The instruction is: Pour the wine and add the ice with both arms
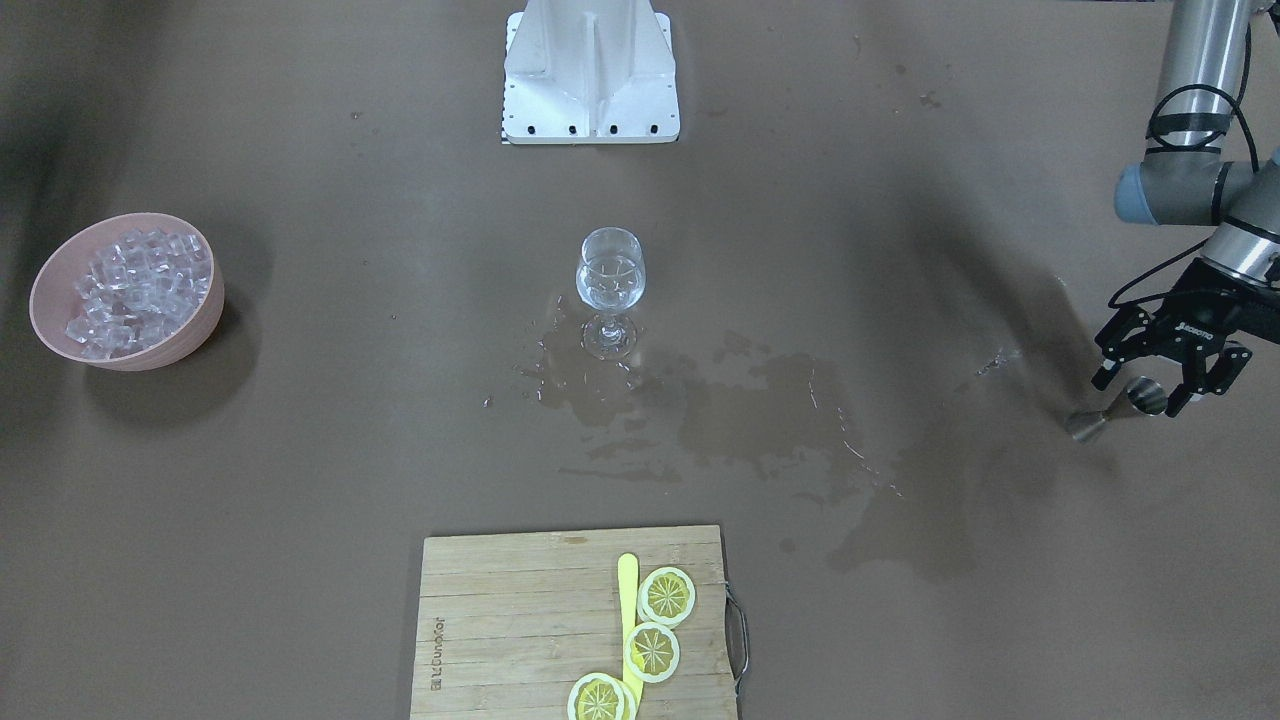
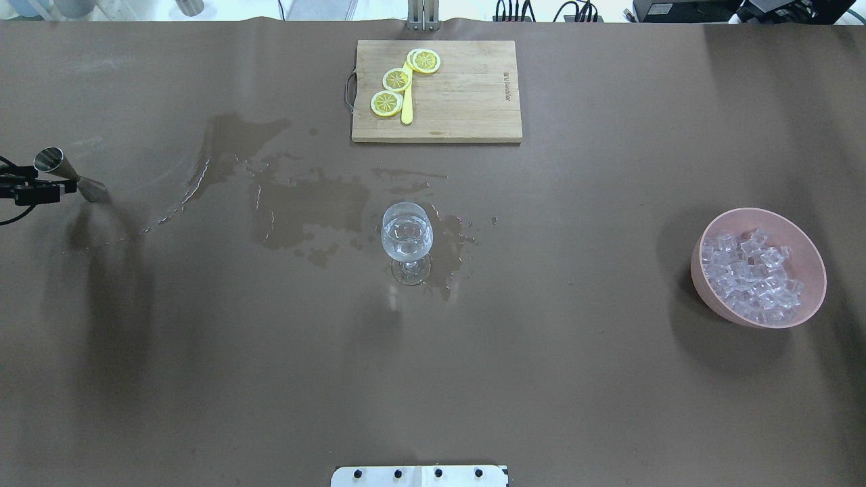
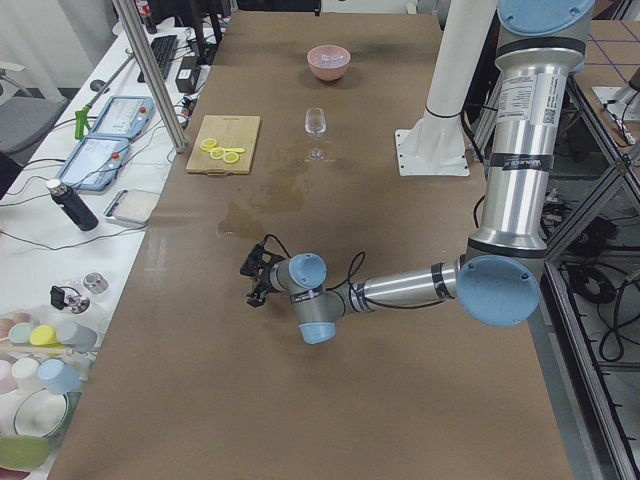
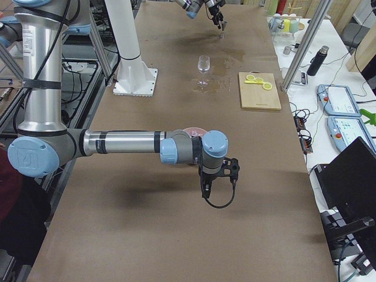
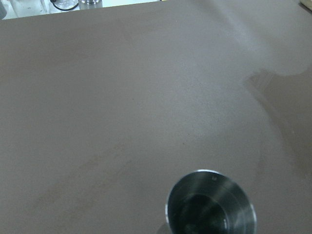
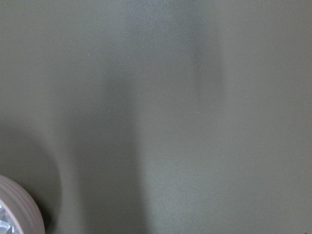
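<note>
A wine glass (image 1: 610, 285) stands mid-table holding clear wine (image 2: 406, 238). The ice (image 1: 140, 290) fills a pink bowl (image 1: 55, 330), which sits at the right in the overhead view (image 2: 805, 250). My left gripper (image 1: 1143, 390) is low at the table's far side, open, with a steel jigger (image 1: 1110, 410) upright between its fingers. The left wrist view looks down into the jigger's mouth (image 5: 210, 204). My right gripper (image 4: 214, 179) hangs over the table by the bowl. It shows clearly in the exterior right view, and it is open.
Wet patches (image 1: 750, 410) spread from the glass's foot towards the jigger. A wooden board (image 1: 500, 620) with lemon slices (image 1: 667, 596) and a yellow stick lies at the operators' edge. The white stand base (image 1: 590, 70) sits on the robot's side.
</note>
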Robot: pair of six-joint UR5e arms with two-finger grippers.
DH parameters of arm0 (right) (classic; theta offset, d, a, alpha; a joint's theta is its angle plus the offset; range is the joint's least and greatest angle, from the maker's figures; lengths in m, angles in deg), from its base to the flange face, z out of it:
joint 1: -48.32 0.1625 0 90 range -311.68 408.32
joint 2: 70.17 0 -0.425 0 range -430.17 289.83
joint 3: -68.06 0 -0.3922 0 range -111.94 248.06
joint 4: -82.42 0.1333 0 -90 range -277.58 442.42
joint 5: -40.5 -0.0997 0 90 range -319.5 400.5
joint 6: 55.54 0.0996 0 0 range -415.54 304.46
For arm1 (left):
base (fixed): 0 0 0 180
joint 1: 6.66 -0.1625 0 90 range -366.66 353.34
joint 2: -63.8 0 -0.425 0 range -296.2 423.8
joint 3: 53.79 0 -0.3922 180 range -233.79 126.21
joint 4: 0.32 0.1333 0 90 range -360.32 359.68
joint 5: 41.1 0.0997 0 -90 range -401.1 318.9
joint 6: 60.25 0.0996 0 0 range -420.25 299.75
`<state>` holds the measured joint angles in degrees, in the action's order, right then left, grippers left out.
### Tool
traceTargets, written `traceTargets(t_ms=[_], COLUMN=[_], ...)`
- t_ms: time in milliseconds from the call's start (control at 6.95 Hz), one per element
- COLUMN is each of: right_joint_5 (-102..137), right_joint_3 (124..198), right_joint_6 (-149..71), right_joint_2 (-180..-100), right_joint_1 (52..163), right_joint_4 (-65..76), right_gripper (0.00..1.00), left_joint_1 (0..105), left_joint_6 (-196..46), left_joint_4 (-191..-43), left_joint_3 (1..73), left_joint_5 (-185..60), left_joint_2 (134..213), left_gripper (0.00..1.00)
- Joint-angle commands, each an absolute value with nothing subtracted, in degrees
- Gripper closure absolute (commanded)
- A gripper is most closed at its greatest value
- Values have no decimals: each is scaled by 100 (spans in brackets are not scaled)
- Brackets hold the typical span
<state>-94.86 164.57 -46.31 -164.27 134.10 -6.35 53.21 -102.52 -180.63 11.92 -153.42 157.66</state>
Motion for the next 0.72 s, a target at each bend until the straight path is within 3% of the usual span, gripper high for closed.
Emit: traceTargets(t_ms=[0, 575], right_joint_5=[-9494, -9503], right_joint_3=[16457, 16457], right_joint_6=[-4631, -4631], right_joint_2=[-16421, -16395], right_joint_1=[13410, 13410], right_joint_4=[-635, -635], right_gripper=[0, 0], left_joint_1=[5144, 5127], left_joint_6=[-10341, -10341], left_joint_4=[-18295, -18375], left_joint_3=[1143, 1143], left_joint_5=[-15131, -14886], left_joint_2=[15766, 15792], left_gripper=[3, 3])
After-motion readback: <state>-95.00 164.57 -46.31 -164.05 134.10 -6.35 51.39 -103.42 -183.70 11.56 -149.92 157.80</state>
